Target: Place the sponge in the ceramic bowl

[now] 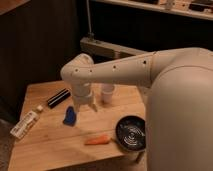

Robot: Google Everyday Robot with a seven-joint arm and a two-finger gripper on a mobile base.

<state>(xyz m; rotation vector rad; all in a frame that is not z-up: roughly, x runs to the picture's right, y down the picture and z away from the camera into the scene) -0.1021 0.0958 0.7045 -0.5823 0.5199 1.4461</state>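
The bright-blue sponge [69,116] lies on the wooden table [50,145], left of centre. My gripper [86,105] points down at the table just right of and above the sponge, open, with nothing seen between its fingers. The ceramic bowl [131,133], glossy black with rings inside, sits near the table's front right corner, partly behind my arm's large white shell.
A black bar [58,97] lies at the back left, a white tube [25,124] at the left edge. A small white cup [107,93] stands just right of the gripper. An orange carrot [97,140] lies between sponge and bowl. My arm [175,100] fills the right side.
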